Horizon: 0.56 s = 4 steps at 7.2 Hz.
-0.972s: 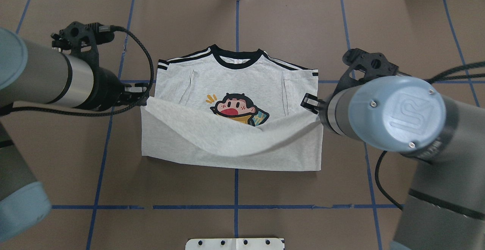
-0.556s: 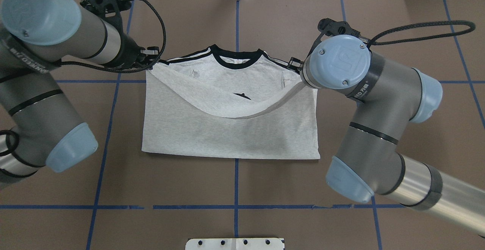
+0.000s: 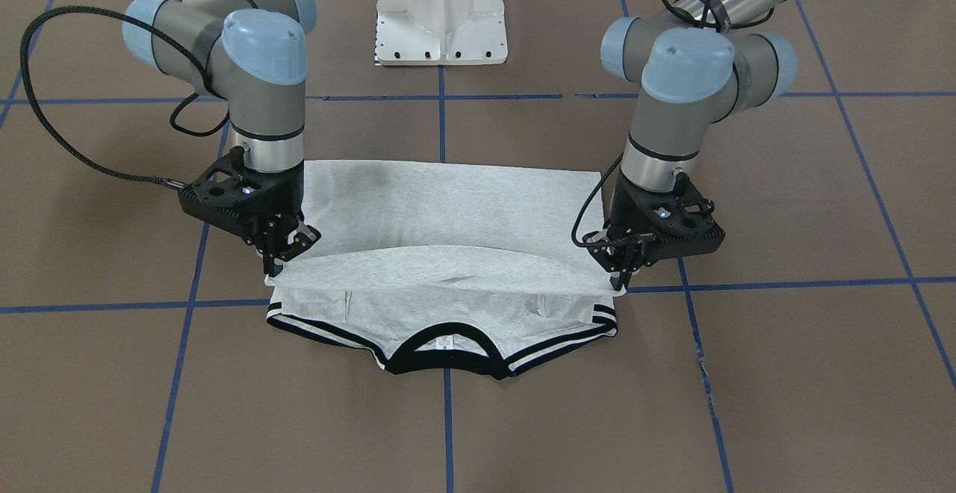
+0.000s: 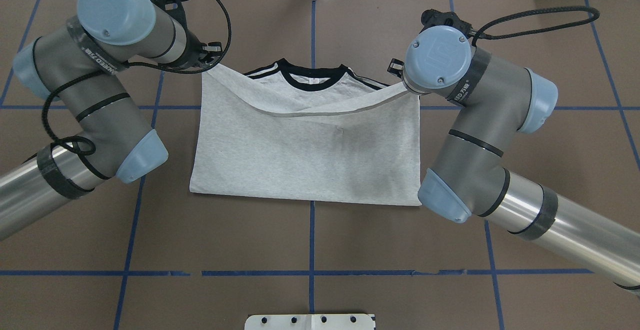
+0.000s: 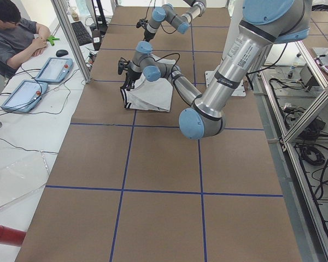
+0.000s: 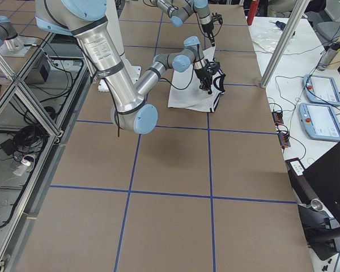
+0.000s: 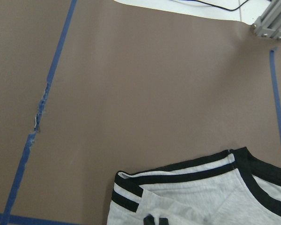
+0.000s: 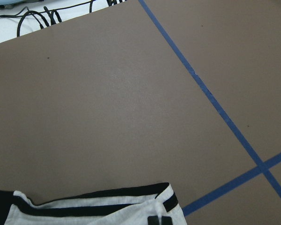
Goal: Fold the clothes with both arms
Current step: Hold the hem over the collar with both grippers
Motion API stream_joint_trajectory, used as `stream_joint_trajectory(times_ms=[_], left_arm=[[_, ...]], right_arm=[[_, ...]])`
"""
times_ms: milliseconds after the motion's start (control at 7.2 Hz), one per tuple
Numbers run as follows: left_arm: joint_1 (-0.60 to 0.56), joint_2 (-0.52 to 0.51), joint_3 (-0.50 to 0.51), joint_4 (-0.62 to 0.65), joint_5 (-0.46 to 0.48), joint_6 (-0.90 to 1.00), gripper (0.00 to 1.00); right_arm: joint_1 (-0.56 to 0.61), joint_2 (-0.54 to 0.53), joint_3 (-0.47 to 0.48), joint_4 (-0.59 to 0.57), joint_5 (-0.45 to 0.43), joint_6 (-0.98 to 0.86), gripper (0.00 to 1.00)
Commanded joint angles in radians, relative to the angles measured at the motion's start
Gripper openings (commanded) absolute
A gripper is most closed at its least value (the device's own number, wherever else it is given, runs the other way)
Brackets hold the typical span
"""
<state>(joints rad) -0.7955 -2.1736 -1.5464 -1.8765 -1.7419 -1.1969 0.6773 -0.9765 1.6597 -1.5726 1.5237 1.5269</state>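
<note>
while each pinches one corner, the left gripper (image 3: 621,275) and right gripper (image 3: 279,260) stand clamped on the t-shirt (image 3: 448,209); its lifted hem (image 3: 448,252) sags between them; just ahead of both tools lies the black collar (image 3: 445,364), flat on the brown table (image 3: 747,373).

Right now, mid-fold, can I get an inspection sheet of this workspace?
Surface: brown table with a blue tape grid; one tape line frayed.
Job's things: grey T-shirt, hem folded up towards the black collar, collar uncovered.
Clutter: nothing seen.
Grippers: left gripper and right gripper each shut on a hem corner.
Cables: a black cable loops from each wrist.
Surroundings: white pedestal; seated person beside two pendants.
</note>
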Motion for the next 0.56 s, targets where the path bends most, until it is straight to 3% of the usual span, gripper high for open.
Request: stream_joint_trajectory(times_ms=[0,417], left_arm=[[0.002,-0.020,0.177,-0.152,0.013,0.000,0.00],[0.007,-0.031,0.203,-0.188,0.012,0.000,0.00]], right_arm=[[0.002,0.001,-0.150,0.167,-0.003,-0.002,0.00],[0.001,0.002,-0.155,0.175,-0.003,-0.002,0.00]])
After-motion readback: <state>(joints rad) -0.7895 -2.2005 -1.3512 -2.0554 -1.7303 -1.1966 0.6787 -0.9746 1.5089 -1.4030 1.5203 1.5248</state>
